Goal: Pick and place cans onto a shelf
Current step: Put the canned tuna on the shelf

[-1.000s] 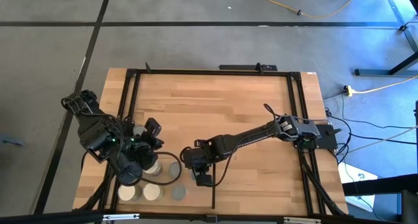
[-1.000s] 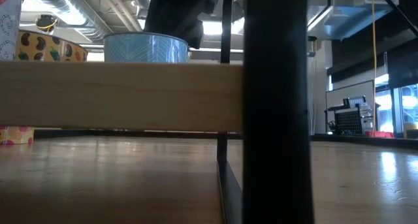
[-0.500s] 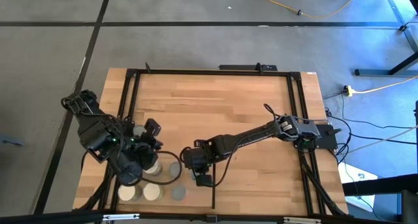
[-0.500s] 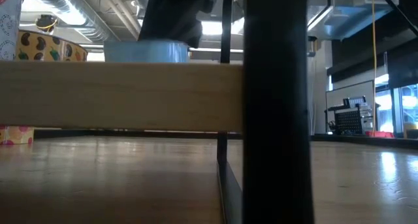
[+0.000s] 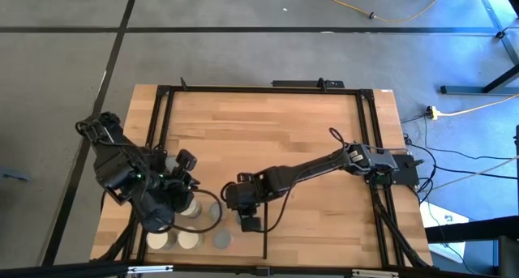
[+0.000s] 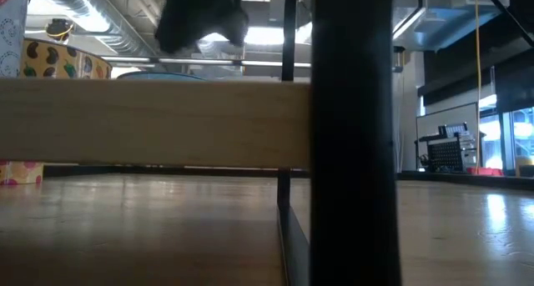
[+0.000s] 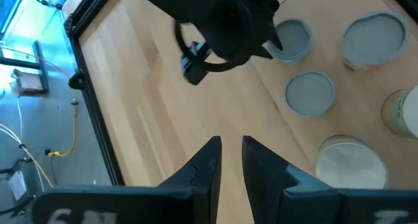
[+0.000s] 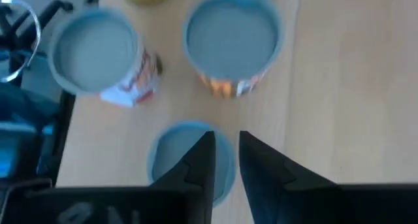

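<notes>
right gripper (image 8: 222,160) above blue-rimmed can (image 8: 189,159) on shelf (image 5: 243,132), fingers narrowly parted, gripping nothing. lift straight up, avoid clipping neighbour cans (image 8: 233,41). left gripper (image 7: 226,162) nearly closed, empty, waiting over cans (image 5: 188,239) at table's near-left corner.

1. I can read no full word, brand or sign anywhere on my feeds.
2. Low view: the yellow can (image 6: 58,62) on the shelf (image 6: 150,123) carries dark bean-like shapes but no lettering that I can make out.
3. Right wrist view: the red-and-white label can (image 8: 98,54) and the orange label can (image 8: 233,44) both show print too blurred to read.
4. Left wrist view: pale marks sit on the left gripper (image 7: 230,142) body, cut off at the edge; the first may be a 6.
</notes>
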`<action>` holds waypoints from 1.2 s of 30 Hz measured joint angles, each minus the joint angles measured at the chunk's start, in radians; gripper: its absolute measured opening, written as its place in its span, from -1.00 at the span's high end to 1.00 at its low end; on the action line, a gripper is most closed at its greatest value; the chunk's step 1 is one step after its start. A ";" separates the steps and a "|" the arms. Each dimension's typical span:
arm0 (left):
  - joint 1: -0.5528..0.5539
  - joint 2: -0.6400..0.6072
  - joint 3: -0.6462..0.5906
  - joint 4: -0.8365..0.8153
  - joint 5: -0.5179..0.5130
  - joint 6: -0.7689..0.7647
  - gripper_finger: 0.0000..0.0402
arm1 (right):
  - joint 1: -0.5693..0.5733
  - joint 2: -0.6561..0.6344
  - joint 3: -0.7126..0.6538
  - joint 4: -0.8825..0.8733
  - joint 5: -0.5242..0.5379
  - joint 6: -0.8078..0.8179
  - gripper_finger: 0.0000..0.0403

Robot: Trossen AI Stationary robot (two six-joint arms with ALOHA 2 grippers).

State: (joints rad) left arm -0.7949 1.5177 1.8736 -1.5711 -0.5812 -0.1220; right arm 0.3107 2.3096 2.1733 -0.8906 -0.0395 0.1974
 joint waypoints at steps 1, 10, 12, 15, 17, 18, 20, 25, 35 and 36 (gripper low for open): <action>-0.004 0.000 0.000 0.000 0.000 -0.008 0.73 | 0.000 0.000 0.016 -0.002 0.014 -0.001 0.65; -0.033 0.000 0.000 0.000 -0.003 -0.143 0.73 | -0.017 -0.041 0.162 -0.087 0.093 -0.064 0.96; -0.037 0.000 0.000 0.000 -0.003 -0.204 0.73 | -0.021 -0.060 0.177 -0.115 0.111 -0.059 0.97; -0.040 0.000 -0.001 0.000 -0.011 -0.296 0.73 | -0.022 -0.104 0.178 -0.158 0.183 -0.055 0.98; -0.040 -0.001 -0.009 0.001 -0.030 -0.361 0.73 | -0.022 -0.133 0.184 -0.184 0.228 -0.058 0.98; -0.040 -0.001 -0.017 0.000 -0.036 -0.391 0.73 | -0.022 -0.152 0.182 -0.198 0.252 -0.057 0.98; -0.038 -0.001 -0.039 0.000 -0.035 -0.423 0.76 | -0.022 -0.194 0.179 -0.215 0.285 -0.057 0.99; -0.002 -0.001 -0.124 0.158 0.002 -0.346 0.83 | -0.022 -0.304 0.182 -0.270 0.350 -0.054 0.98; 0.160 0.000 -0.329 0.623 0.121 -0.364 0.99 | -0.022 -0.476 0.184 -0.367 0.469 -0.009 0.98; 0.173 0.000 -0.346 0.656 0.143 -0.413 0.99 | -0.022 -0.483 0.184 -0.375 0.470 0.000 0.98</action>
State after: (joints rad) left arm -0.6223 1.5177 1.5272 -0.9154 -0.4382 -0.5346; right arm 0.2890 1.8262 2.3573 -1.2652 0.4310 0.1969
